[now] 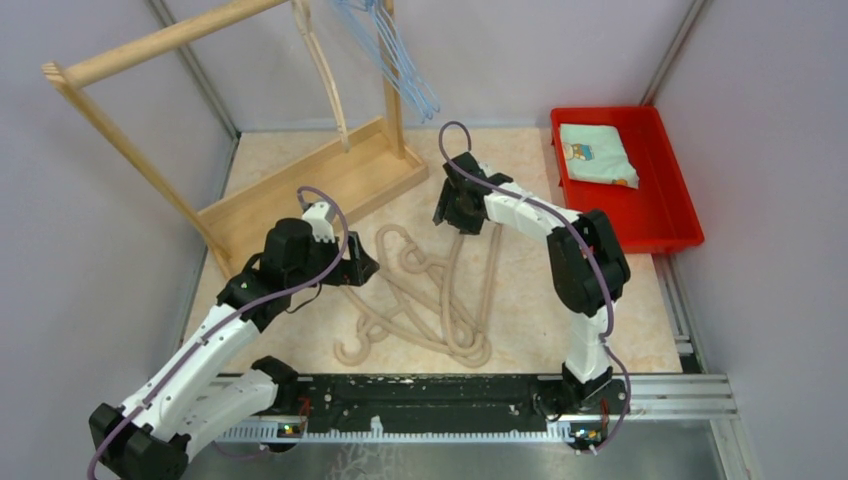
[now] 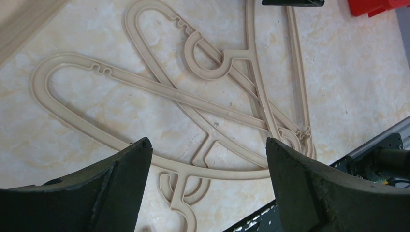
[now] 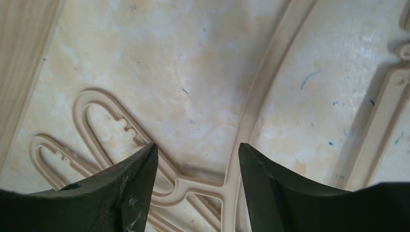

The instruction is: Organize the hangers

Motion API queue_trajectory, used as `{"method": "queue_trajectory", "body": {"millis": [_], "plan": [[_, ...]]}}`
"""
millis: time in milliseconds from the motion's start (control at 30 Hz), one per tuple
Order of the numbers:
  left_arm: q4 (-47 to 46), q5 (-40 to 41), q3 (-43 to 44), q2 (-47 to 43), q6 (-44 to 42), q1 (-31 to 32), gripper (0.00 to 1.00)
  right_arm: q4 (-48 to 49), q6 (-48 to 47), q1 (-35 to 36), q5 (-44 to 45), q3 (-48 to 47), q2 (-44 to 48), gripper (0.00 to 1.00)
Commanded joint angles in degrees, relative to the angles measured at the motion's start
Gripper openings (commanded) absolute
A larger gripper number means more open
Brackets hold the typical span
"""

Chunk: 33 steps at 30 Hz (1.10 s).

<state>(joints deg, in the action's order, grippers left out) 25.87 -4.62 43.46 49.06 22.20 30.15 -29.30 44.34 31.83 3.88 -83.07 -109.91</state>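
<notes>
Top external view showed the beige hangers lying in an overlapping heap on the surface between the two arms, hooks and shoulders interlocked. The blue wire hangers hung together from the rail of the wooden rack, with a single beige hanger beside them, so the rail looked like the intended home for the heap.

The left end effector hovered at the heap's left edge. In the left wrist view its fingers were spread wide over the crossing hangers, pinching nothing. The right end effector pointed down at the far end of the heap. In the right wrist view its fingers were also spread, and one hanger's long arm ran down between them, close to the right finger. That placement suggested a grasp being lined up on one bar, probably to lift a hanger free of the tangle.

A red bin holding a folded cloth sat apart at the right.
</notes>
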Motion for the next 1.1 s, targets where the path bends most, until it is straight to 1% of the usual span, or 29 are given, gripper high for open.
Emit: {"method": "queue_trajectory", "body": {"millis": [0, 133, 200, 600, 633, 667, 700, 767, 800, 833, 933, 1067], "plan": [[-0.55, -3.57, -1.57, -1.28, -0.68, 0.23, 0.92, -5.84, 5.32, 0.64, 5.20, -1.23, -0.13, 0.61], [-1.21, -5.65, -1.42, -0.21, -2.36, 0.20, 0.92, -8.33, 6.75, 1.27, 8.65, -1.16, 0.79, 0.61], [-1.71, -6.83, -1.41, 0.27, -2.56, 0.22, 0.92, -8.70, 6.91, 1.30, 8.85, -1.48, 0.12, 0.61], [-0.32, -8.56, -1.19, 0.77, -1.57, 0.32, 0.91, -7.92, 8.56, 0.63, 8.22, -6.31, -9.58, 0.62], [-0.29, -8.64, -1.24, 0.80, -1.40, 0.39, 0.91, -7.77, 8.56, 0.52, 8.15, -6.54, -10.15, 0.60], [-0.29, -8.64, -1.28, 0.59, -1.10, 0.35, 0.91, -7.59, 8.46, 0.39, 8.32, -6.58, -10.68, 0.55], [-0.29, -8.49, -1.34, 0.41, -0.83, 0.42, 0.91, -7.35, 8.41, 0.23, 8.31, -6.39, -11.02, 0.46], [-0.38, -8.30, -1.64, 0.06, -0.37, 0.45, 0.90, -6.44, 8.55, -0.23, 7.85, -5.41, -11.13, 0.17], [-0.38, -8.18, -1.85, 0.01, -0.27, 0.44, 0.90, -5.99, 8.62, -0.61, 7.68, -4.76, -11.06, 0.06], [-0.38, -8.15, -2.18, -0.17, -0.20, 0.52, 0.90, -5.57, 8.68, -0.83, 7.50, -4.05, -10.70, 0.00], [-0.93, -8.92, -3.08, -0.56, -0.38, 0.60, 0.90, -2.57, 8.96, -1.91, 5.84, -0.94, -8.67, 0.00], [-2.50, -9.90, -4.89, -0.99, -1.42, 0.91, 0.90, 7.50, 13.44, -4.76, -0.34, 8.24, -1.14, 0.00]]}}
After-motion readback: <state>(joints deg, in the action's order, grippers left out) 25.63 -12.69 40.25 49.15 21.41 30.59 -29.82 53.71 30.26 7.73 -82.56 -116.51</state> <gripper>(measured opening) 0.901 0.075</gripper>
